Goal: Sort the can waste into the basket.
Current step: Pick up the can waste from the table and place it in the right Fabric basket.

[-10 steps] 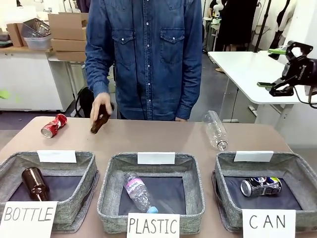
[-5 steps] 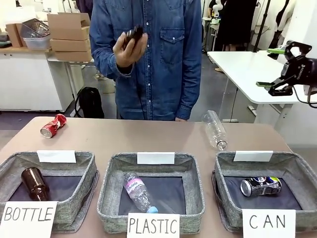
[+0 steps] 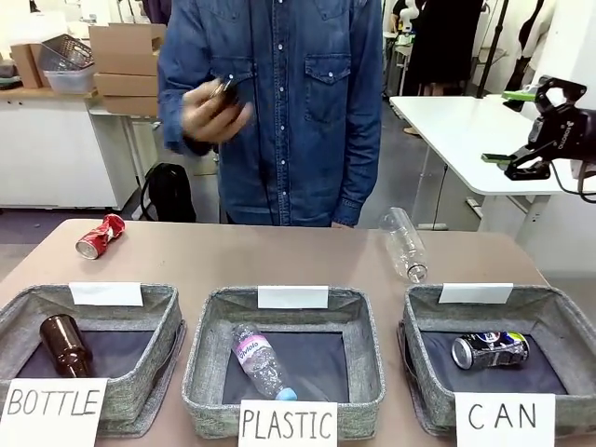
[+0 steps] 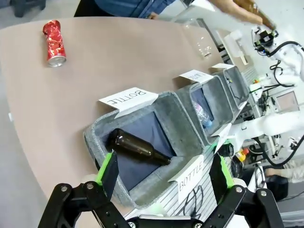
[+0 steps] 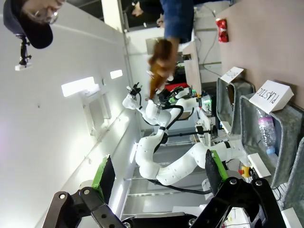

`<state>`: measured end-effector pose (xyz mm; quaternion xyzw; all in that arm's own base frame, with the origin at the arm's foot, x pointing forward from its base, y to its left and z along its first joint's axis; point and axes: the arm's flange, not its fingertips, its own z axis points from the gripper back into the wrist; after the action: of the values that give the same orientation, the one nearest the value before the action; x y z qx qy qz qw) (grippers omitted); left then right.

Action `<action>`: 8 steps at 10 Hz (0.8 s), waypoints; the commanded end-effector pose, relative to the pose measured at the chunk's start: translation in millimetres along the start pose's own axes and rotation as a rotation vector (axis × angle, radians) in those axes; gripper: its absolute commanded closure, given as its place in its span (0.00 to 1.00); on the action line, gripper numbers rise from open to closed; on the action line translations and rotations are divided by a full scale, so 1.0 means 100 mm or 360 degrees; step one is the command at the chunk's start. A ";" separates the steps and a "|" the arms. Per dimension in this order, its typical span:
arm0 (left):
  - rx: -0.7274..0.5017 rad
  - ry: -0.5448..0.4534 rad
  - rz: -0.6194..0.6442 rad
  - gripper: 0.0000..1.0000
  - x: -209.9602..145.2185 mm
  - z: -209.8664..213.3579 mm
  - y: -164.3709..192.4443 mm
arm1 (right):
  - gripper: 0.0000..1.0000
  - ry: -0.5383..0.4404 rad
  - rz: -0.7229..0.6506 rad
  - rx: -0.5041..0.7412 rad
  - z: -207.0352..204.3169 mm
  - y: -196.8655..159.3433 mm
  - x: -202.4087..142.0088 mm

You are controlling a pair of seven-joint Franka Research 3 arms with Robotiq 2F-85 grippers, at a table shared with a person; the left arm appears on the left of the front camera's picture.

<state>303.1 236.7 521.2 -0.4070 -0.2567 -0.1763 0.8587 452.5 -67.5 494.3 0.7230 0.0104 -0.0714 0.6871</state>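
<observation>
The red dented can point(image 3: 101, 236) lies on its side at the far left of the table, behind the baskets; it also appears in the left wrist view point(image 4: 53, 42) and the right wrist view point(image 5: 221, 23). The dark blue-black and silver can point(image 3: 491, 350) lies inside the grey basket marked "CAN" point(image 3: 559, 321) at the front right. My right gripper point(image 3: 510, 127) hangs open and empty, high above the table's right side. My left gripper point(image 4: 164, 171) is open and empty off to the side of the "BOTTLE" basket point(image 4: 102, 137).
A person in a denim shirt holds a brown bottle point(image 3: 219, 93) at chest height. A clear plastic bottle point(image 3: 406, 244) lies behind the CAN basket. The PLASTIC basket point(image 3: 209, 349) holds a plastic bottle point(image 3: 259, 361). A brown bottle point(image 3: 63, 345) lies in the BOTTLE basket.
The person picked the brown bottle up off the table and raised it to chest height, and it is now swinging slightly left. My right gripper and both cans stayed put.
</observation>
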 end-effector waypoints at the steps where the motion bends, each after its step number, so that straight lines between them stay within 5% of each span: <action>1: 0.0044 -0.0055 0.0017 0.00 0.11 -0.04 -0.02 | 0.00 0.0013 0.0009 -0.0006 0.01 0.02 0.00; 4: 0.0095 0.0104 0.0024 0.00 0.46 -0.31 -0.05 | 0.00 0.0013 0.0009 -0.0006 0.01 0.02 0.00; 8: 0.0098 -0.0038 0.0054 0.00 0.03 0.02 0.05 | 0.00 0.0013 0.0009 -0.0006 0.01 0.02 0.00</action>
<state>325.0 231.9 525.6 -0.3803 -0.2488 -0.1516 0.8778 452.5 -67.5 494.3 0.7230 0.0103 -0.0713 0.6871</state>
